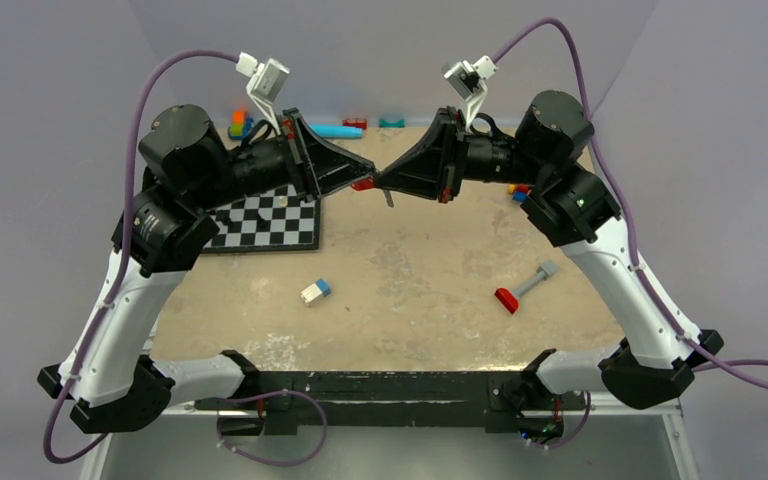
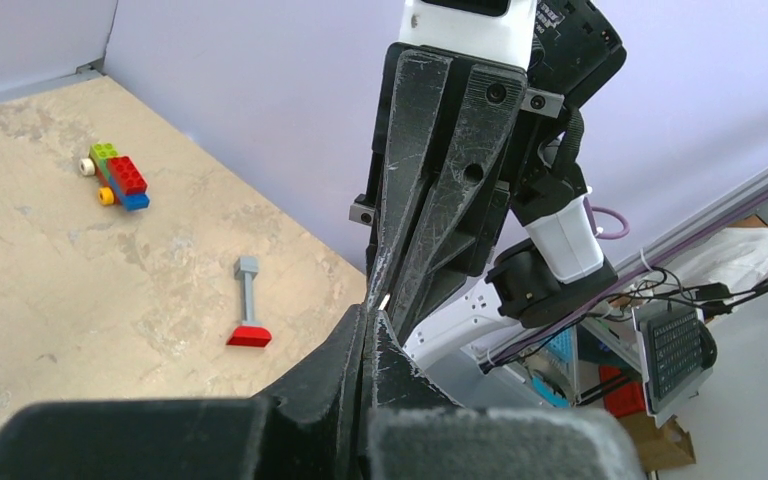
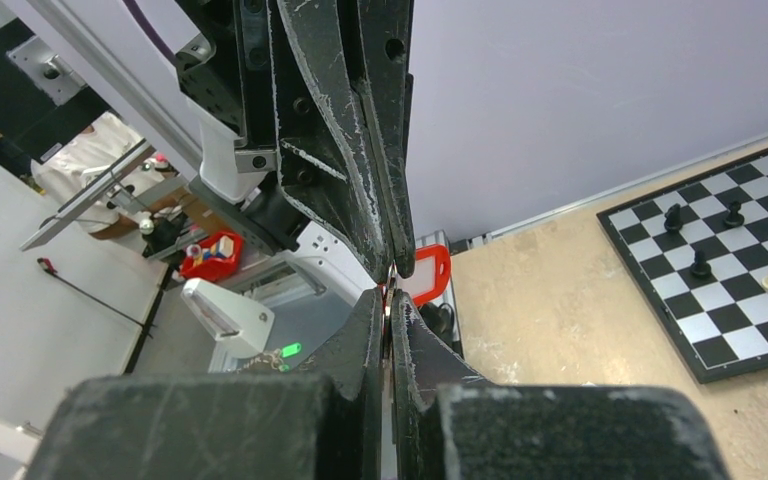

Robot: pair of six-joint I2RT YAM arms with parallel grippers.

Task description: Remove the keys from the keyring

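A: Where is the keyring?
B: In the air above the surface, between my left pincer and right pincer, both closed on it. I think it is light, stiff and slippery, so best held at the ring itself.

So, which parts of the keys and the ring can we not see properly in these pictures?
1. Keyring: hidden in every view between the shut tips of the left gripper and right gripper; the left wrist view shows only a glint.
2. Key: too small in the top view; how many keys, unclear.
3. Red tag: half hidden behind the left gripper's fingers in the right wrist view.
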